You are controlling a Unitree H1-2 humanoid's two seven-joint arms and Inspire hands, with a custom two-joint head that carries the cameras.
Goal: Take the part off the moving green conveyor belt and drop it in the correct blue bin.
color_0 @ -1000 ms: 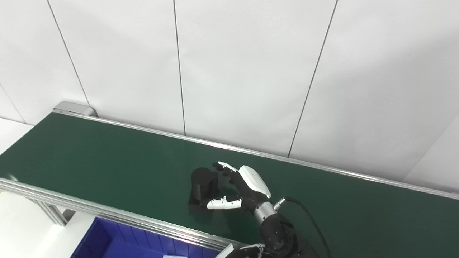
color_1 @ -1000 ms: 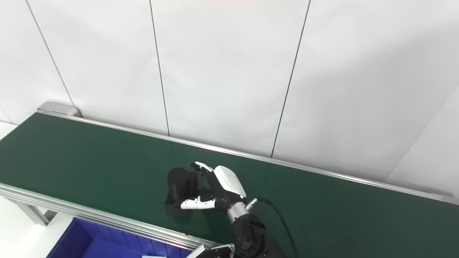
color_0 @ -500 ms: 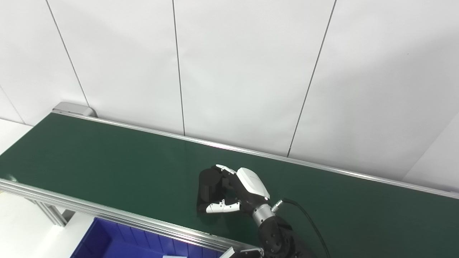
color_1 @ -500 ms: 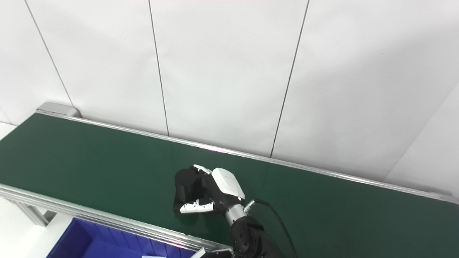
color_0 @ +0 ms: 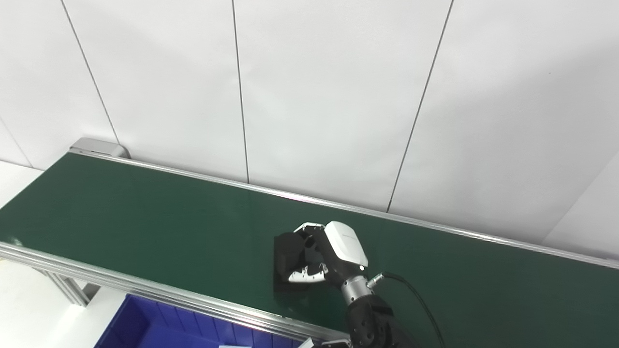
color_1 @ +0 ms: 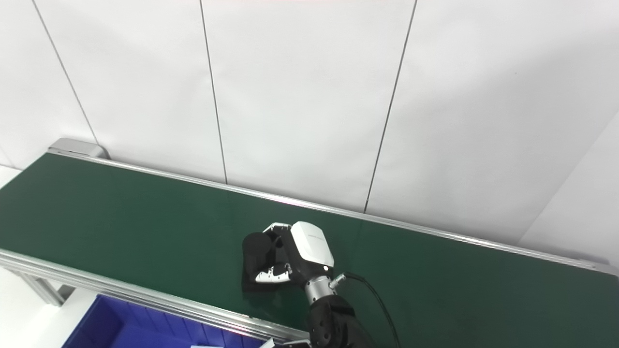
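Right hand (color_0: pixel 325 253) clamped on the black part (color_0: pixel 286 251), which stands upright on the belt (color_0: pixel 145 212), just left of my palm. Bin (color_0: pixel 145 328) sits below the belt's near rail, left of the hand. Left hand partly seen at the bottom edge.

head cameras look down, share conveyor belt (color_0: pixel 145 212)

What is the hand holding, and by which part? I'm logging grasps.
The right hand is closed around the black part, gripping the upper cylinder; its base sits on the belt.
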